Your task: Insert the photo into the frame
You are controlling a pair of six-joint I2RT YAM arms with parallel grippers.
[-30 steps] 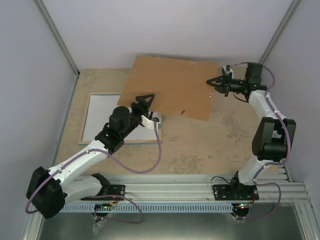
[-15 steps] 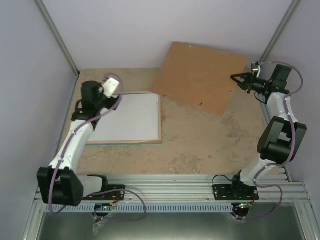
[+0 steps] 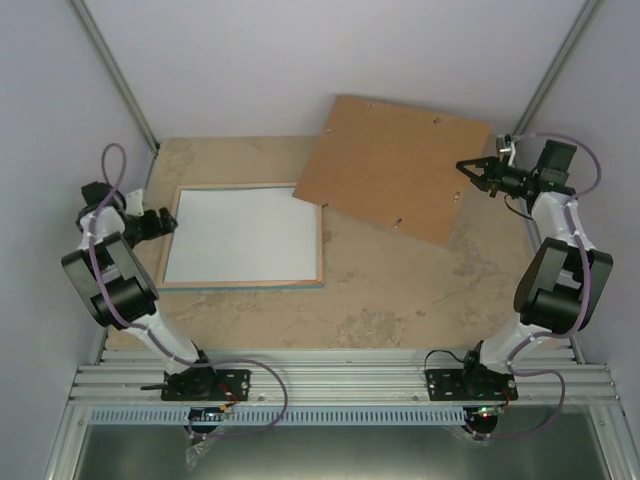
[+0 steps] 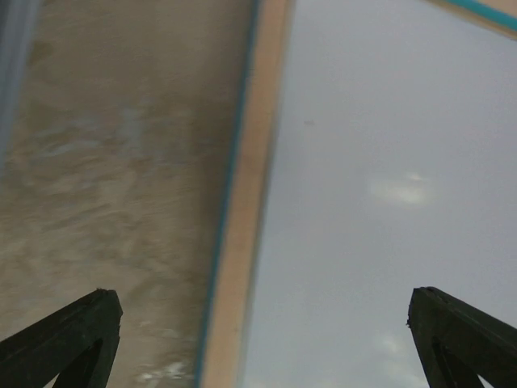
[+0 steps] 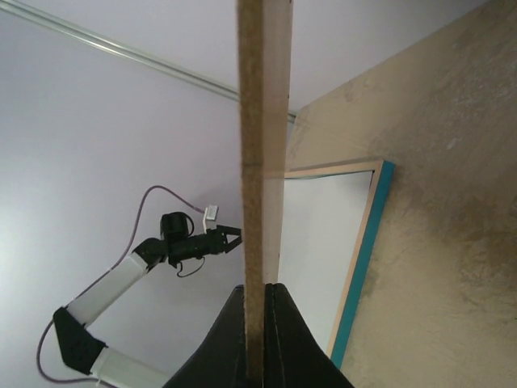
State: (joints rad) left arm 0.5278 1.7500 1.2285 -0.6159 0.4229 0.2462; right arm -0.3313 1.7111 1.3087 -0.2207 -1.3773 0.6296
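The frame (image 3: 240, 285) lies flat on the left half of the table, pale wooden edges up, a turquoise strip along its near side, and a plain white surface (image 3: 240, 235) filling it. My left gripper (image 3: 166, 222) hovers open at its left edge; in the left wrist view its gripper (image 4: 262, 339) straddles the wooden rail (image 4: 250, 202) with nothing held. My right gripper (image 3: 470, 170) is shut on the right edge of the brown backing panel (image 3: 400, 165), held tilted up at the back right. In the right wrist view the panel (image 5: 262, 162) appears edge-on. The photo is out of view.
Lilac walls close in the table on the left, back and right, with metal corner posts (image 3: 115, 75). An aluminium rail (image 3: 340, 380) carrying both arm bases runs along the near edge. Bare sandy tabletop (image 3: 400, 290) lies between the frame and the right arm.
My left arm has pulled back from over the frame to its left edge and its jaws have opened wide. The right gripper has carried the backing panel rightward, off the frame.
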